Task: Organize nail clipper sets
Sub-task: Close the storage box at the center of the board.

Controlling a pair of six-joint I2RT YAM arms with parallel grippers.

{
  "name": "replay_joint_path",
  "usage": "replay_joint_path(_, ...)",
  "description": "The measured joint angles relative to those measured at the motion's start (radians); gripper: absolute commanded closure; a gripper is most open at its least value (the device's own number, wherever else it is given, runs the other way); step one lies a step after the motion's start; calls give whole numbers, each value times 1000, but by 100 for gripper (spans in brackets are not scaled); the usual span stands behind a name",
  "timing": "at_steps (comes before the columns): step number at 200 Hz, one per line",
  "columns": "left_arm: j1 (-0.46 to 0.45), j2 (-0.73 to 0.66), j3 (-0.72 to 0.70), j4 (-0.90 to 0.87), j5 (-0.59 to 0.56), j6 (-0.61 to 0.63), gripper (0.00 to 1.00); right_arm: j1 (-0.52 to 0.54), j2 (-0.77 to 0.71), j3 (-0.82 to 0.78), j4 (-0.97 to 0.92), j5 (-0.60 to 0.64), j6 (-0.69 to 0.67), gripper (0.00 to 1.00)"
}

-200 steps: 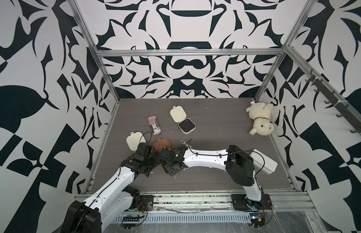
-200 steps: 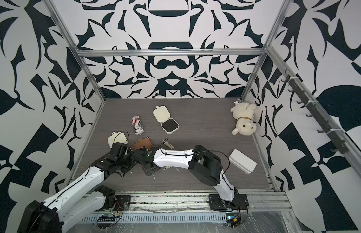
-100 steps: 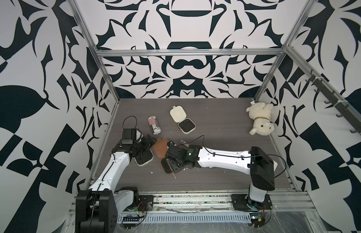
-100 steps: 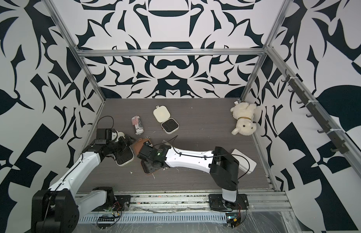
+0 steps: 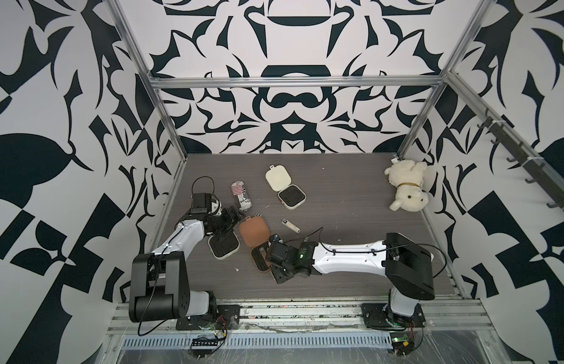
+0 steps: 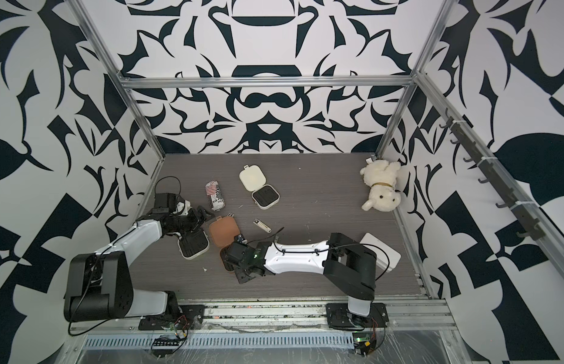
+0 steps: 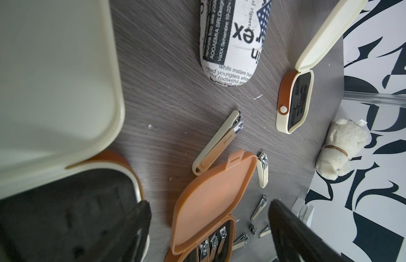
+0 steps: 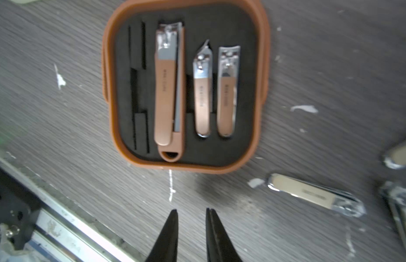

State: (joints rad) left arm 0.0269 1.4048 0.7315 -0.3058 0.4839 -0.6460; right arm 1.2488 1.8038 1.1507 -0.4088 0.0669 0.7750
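Near brown case [image 8: 264, 68] with right gripper [image 8: 190, 212] barely parted, left gripper [image 7: 209, 204] wide, both empty; risk of low pass sweeping seated clippers [image 8: 167, 90] out.

White arms [image 5: 350, 255], black joints [image 5: 410, 268], cables [image 5: 202, 184]

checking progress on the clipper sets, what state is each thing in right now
brown case: open, three brown clippers seated in its insert
far cream case: open, insert looks empty
cream case by left arm: open, insert looks empty
large cream clipper: loose, outside any case, lever folded
can: on its side
left end effector: open, empty
right end effector: narrowly open, empty
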Motion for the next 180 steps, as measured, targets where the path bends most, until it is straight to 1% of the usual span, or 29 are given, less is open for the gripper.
replay_joint_path(49, -3, 60, 1, 48, 32, 0, 14, 2, 47, -30, 80, -9, 41, 77)
replay_joint_path(51, -3, 62, 2, 50, 33, 0, 17, 2, 48, -32, 82, -9, 43, 77)
replay_joint_path(55, -5, 66, 2, 54, 35, -1, 18, 2, 51, -35, 86, -10, 44, 77)
replay_joint_path(113, -13, 105, 10, 124, 95, 3, 19, -26, 47, -72, 190, -26, 86, 78)
replay_joint_path(149, -34, 103, -45, 253, 163, -16, 19, -60, 34, -106, 246, -47, 101, 78)
replay_joint_path(180, -49, 71, -95, 311, 203, -37, 19, -83, 25, -122, 266, -53, 109, 79)
